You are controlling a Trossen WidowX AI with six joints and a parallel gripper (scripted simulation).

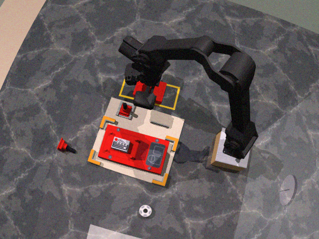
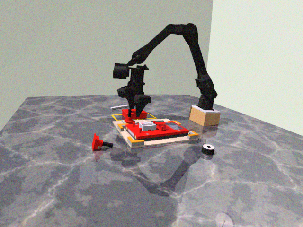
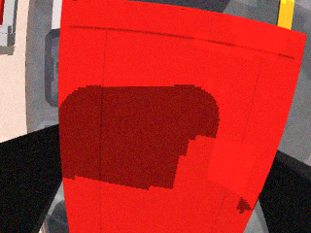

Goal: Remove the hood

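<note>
The red hood [image 1: 160,93] [image 2: 143,115] [image 3: 170,58] is between the two black fingers of my gripper [image 1: 148,88] [image 2: 135,111] [image 3: 166,147], which is shut on it. The hood is level and low, at or just above the table; the exact gap cannot be told. It is over the yellow outline [image 1: 177,98] [image 2: 151,115] [image 3: 286,15], and its near end overlaps the near line in the top view. The red toy car [image 1: 123,158] [image 2: 159,134] sits on the cream board, with its white engine block [image 1: 120,144] [image 2: 147,126] uncovered. The arm hides part of the hood.
On the board [image 1: 137,123], a red piece with a black stem [image 1: 125,110] stands in a socket close to my gripper, beside a beige block [image 1: 161,117]. A similar red piece [image 1: 62,145] [image 2: 96,143] lies left. A wheel [image 1: 141,211] [image 2: 208,150] lies in front.
</note>
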